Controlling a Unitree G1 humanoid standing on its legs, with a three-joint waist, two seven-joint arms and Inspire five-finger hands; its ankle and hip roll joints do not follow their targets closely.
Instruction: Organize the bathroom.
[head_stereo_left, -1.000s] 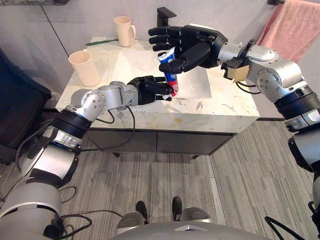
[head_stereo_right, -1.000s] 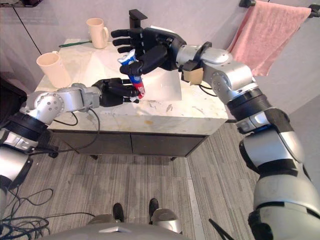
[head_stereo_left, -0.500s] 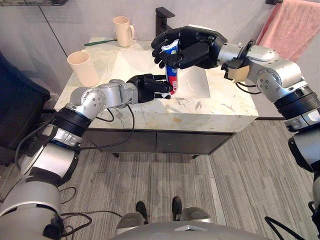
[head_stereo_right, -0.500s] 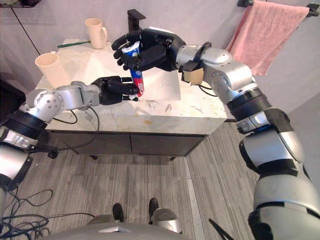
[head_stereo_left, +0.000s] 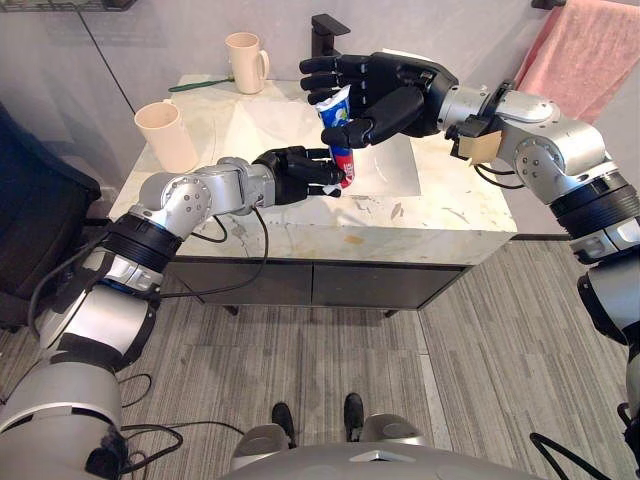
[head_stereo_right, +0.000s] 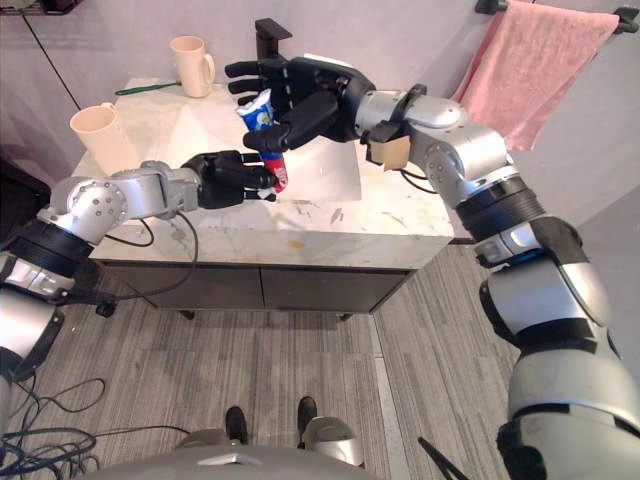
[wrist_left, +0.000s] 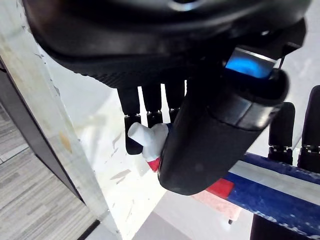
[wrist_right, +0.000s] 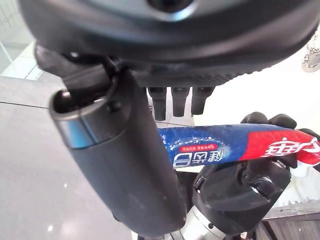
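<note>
Toothpaste tube (head_stereo_left: 339, 135) (cups (head_stereo_left: 168, 136) leftward)

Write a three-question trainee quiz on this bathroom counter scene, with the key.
1. True or false: the left hand is curled round the toothpaste tube.
2. Are the right hand's fingers A) straight or B) clenched in a fist?
3. What lies beside the far mug on the counter?

Key: 1 true. 2 A. 3 a green toothbrush.
</note>
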